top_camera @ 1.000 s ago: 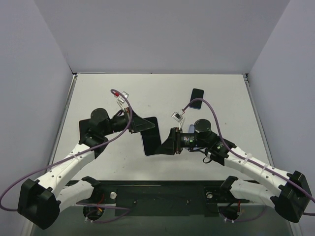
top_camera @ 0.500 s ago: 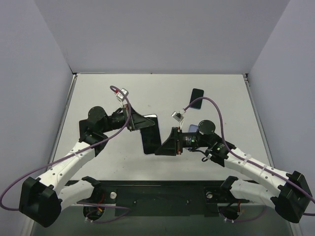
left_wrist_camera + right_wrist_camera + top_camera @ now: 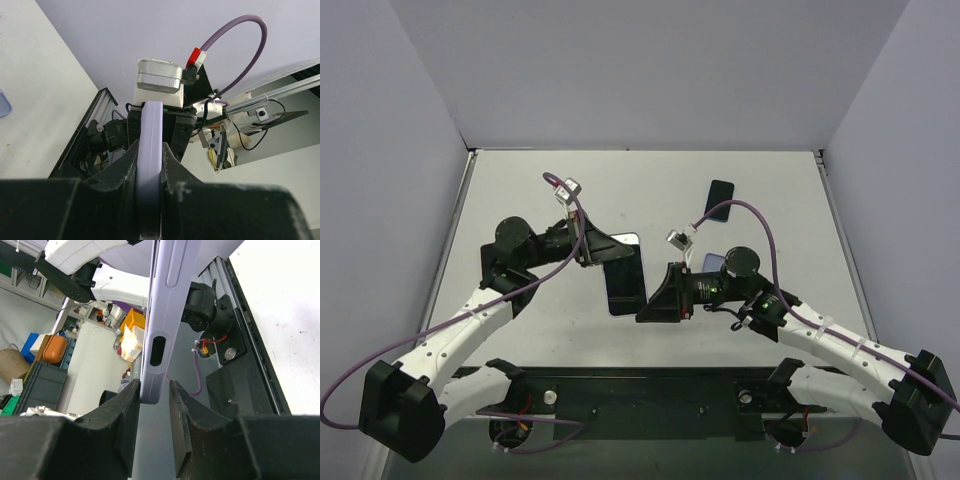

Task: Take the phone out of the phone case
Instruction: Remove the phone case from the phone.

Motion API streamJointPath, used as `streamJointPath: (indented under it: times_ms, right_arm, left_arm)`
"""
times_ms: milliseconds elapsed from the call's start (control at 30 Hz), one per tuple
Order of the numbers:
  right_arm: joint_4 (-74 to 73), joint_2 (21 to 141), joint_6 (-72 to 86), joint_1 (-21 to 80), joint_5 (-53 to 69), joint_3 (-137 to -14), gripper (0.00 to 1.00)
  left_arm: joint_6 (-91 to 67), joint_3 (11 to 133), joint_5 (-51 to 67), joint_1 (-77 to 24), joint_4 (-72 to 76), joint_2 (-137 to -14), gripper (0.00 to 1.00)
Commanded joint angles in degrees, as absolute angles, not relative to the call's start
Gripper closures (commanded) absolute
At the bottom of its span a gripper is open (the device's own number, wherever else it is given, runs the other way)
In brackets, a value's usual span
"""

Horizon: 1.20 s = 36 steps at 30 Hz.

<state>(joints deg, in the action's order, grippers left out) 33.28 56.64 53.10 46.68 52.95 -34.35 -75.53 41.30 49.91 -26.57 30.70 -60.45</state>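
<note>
The phone in its lilac case (image 3: 625, 272) hangs above the table between both arms, its dark screen facing up. My left gripper (image 3: 603, 250) is shut on the case's upper left edge. In the left wrist view the lilac edge (image 3: 151, 150) is pinched between the fingers (image 3: 150, 175). My right gripper (image 3: 646, 306) is at the case's lower right corner. In the right wrist view the case end (image 3: 167, 315) sits between the open jaws (image 3: 155, 410). It touches the left finger, and a gap shows to the right finger.
A second black phone (image 3: 720, 195) lies on the white table (image 3: 520, 190) at the far right. A small lilac object (image 3: 712, 262) lies by the right arm. The black base rail (image 3: 640, 395) runs along the near edge. Grey walls stand on three sides.
The left gripper has turned the cased phone so its screen faces up more and shifted slightly left. The right gripper has risen a little toward the case's lower corner.
</note>
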Motion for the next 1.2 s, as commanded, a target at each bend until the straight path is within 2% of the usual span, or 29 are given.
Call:
streamJointPath:
  times_ms: [0, 100, 267, 700, 1167]
  right_arm:
    - [37.18, 55.72, 52.47, 47.81, 54.58, -35.51, 0.77]
    - [36.3, 55.9, 50.99, 48.69, 54.14, -36.12, 0.81]
    - [25.97, 56.34, 40.29, 51.85, 51.69, -39.63, 1.0]
    - [5.99, 63.37, 19.08, 53.35, 45.45, -50.26, 1.0]
    - [-10.62, 63.72, 6.43, 54.84, 38.41, -63.71, 1.0]
  left_arm:
    - [-78.39, 44.82, 50.98, -26.37, 37.43, -58.8, 1.0]
    - [-81.11, 44.56, 51.24, -26.37, 40.07, -58.71, 1.0]
    - [-86.65, 43.95, 51.42, -26.45, 45.42, -58.62, 1.0]
    - [-105.11, 42.1, 48.35, -29.09, 63.36, -58.01, 1.0]
    - [-110.65, 39.11, 44.03, -32.52, 68.29, -60.29, 1.0]
